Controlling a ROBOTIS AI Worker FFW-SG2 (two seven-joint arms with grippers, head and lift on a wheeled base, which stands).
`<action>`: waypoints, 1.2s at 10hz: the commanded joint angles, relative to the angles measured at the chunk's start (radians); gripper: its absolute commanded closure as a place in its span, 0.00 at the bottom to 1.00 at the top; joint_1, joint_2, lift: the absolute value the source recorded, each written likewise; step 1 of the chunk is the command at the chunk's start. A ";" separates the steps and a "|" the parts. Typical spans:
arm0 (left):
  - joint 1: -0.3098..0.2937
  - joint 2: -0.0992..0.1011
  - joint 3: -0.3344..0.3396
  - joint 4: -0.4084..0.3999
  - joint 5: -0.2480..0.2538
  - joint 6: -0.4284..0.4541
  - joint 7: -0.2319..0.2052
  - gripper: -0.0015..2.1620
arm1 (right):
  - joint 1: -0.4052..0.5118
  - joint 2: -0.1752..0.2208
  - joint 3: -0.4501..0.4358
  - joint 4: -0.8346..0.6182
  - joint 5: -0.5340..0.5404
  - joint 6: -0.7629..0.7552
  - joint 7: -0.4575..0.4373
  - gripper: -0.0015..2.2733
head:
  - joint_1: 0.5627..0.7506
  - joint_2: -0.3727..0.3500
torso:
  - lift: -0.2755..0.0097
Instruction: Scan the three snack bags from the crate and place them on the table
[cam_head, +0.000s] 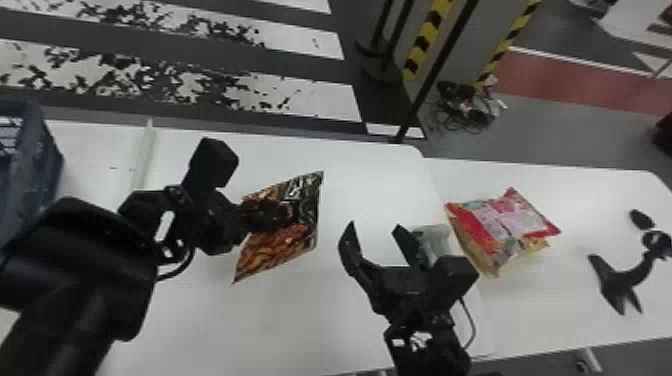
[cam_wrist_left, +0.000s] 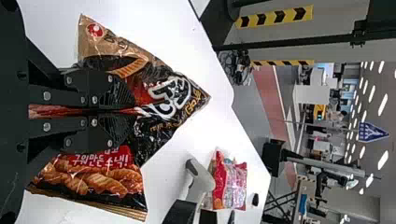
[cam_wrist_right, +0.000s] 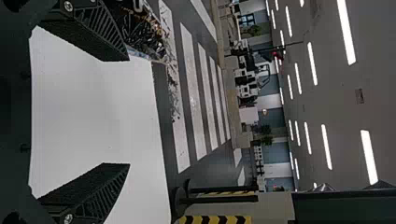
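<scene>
- Left gripper (cam_wrist_left: 132, 112): fingers closed together, pinching the dark snack bag (cam_wrist_left: 173, 100) about its middle; the bag is creased at the grip, its ends spreading to either side.
- The bag is over the white table (cam_head: 300, 315); whether any part touches the top cannot be told.
- Right gripper (cam_head: 374, 227): fingers wide apart, nothing between them, to the right of the dark bag.
- Pale hand scanner (cam_head: 436, 239): just beside the right gripper in the head view, partly hidden by it; not in its grip.
- Red and pink snack bag (cam_head: 505, 217): on the adjoining table (cam_head: 535, 305), past the scanner, probably a bag already dealt with.
- Blue crate (cam_head: 27, 165): at the far left; its contents cannot be made out.
- Step in hand, as judged: the dark bag is out of the crate and due for scanning.
- Next move calls for the right gripper to take up the scanner, and for the left to set the dark bag down on the table.
- Risk noted: creased film could fold over the code and spoil the reading.
</scene>
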 joint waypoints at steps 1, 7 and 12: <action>0.016 -0.007 -0.036 0.062 0.013 -0.078 0.049 0.00 | 0.005 0.000 -0.010 -0.004 -0.007 -0.001 0.000 0.04 | 0.70 0.04 | 0.75; 0.170 -0.007 0.059 -0.113 0.059 -0.228 0.200 0.02 | 0.022 -0.002 -0.018 -0.024 -0.027 0.003 0.002 0.04 | 0.70 0.03 | 0.75; 0.373 0.008 0.274 -0.248 0.198 -0.433 0.329 0.02 | 0.024 -0.003 -0.002 -0.064 -0.090 0.122 0.025 0.04 | 0.70 0.20 | 0.75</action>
